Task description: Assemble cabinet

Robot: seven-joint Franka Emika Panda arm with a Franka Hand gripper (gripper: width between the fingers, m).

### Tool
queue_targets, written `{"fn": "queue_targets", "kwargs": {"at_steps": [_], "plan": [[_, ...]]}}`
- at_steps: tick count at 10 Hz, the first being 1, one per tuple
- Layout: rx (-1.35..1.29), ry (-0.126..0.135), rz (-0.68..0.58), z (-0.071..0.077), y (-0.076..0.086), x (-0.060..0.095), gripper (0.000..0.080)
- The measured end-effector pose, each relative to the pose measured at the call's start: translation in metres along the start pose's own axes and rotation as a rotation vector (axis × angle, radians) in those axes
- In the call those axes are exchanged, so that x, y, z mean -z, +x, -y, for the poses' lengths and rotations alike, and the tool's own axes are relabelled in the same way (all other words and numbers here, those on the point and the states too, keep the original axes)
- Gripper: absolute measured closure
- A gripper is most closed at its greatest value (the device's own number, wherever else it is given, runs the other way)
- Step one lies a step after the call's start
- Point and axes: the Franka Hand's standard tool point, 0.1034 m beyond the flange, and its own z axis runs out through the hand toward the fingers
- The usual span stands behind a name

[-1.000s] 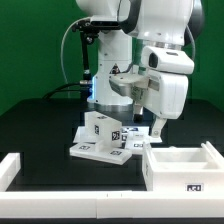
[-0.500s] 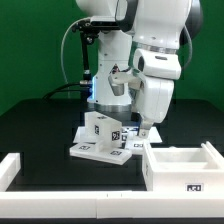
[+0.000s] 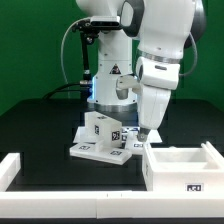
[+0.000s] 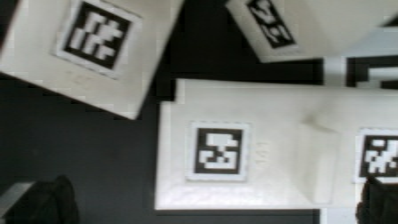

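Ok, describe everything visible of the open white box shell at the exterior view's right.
The box shell is a white, plastic-looking, open-topped rectangular shell with thick walls; nothing shows inside it. It sits flat on the black table, at the exterior view's front right. A small black-and-white square tag marks its front wall. Nothing grips it. Its rear corner toward the exterior view's left comes close to the pile of tagged panels; whether they touch cannot be told.

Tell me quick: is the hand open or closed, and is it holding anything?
Hand: open, holding nothing; it hangs over the cabinet panels.
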Motion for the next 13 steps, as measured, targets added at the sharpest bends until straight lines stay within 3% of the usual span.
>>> {"fn": "queue_targets", "kwargs": {"at_steps": [5, 8, 11, 13], "plan": [[-0.008, 0.004, -0.003, 0.004, -0.002, -0.001, 0.0002], [-0.025, -0.009, -0.019, 0.024, -0.001, -0.017, 0.0002], [-0.034, -0.001, -0.013, 0.029, -0.002, -0.031, 0.0002], [-0.055, -0.018, -0.018, 0.026, 0.000, -0.033, 0.0002]]}}
